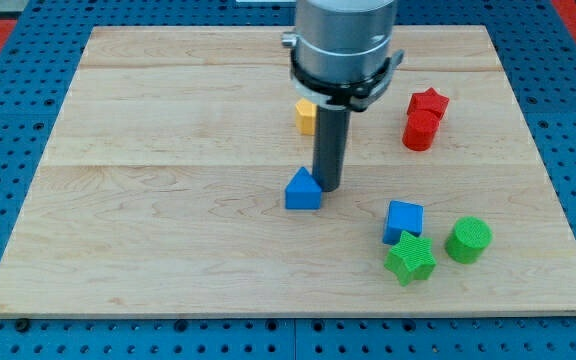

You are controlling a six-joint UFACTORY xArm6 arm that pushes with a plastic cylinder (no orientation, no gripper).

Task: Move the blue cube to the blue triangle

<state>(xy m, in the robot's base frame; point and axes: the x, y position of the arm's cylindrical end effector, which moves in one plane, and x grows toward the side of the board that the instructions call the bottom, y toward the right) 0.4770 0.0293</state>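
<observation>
A: Nearest the view's bottom: green star block [409, 259], with the green cylinder [468, 240] just to its right, a small gap between them.

B: Blue cube?

A: Blue cube [403, 221] sits right above the green star, touching or nearly so. Lower right of the wooden board [168, 200].

B: Blue triangle?

A: Blue triangle [303, 190] is near board centre, well apart from the cube, to the view's left of it.

B: Tool state?

A: Plain rod, no jaws, holds nothing. My tip [327, 188] is down at the triangle's right edge, touching or just beside it; can't tell which.

B: Rest?

A: Red star block [429, 103] and red cylinder [419, 131] touching at upper right. Yellow block [305, 115] partly hidden behind the rod, shape unclear.
</observation>
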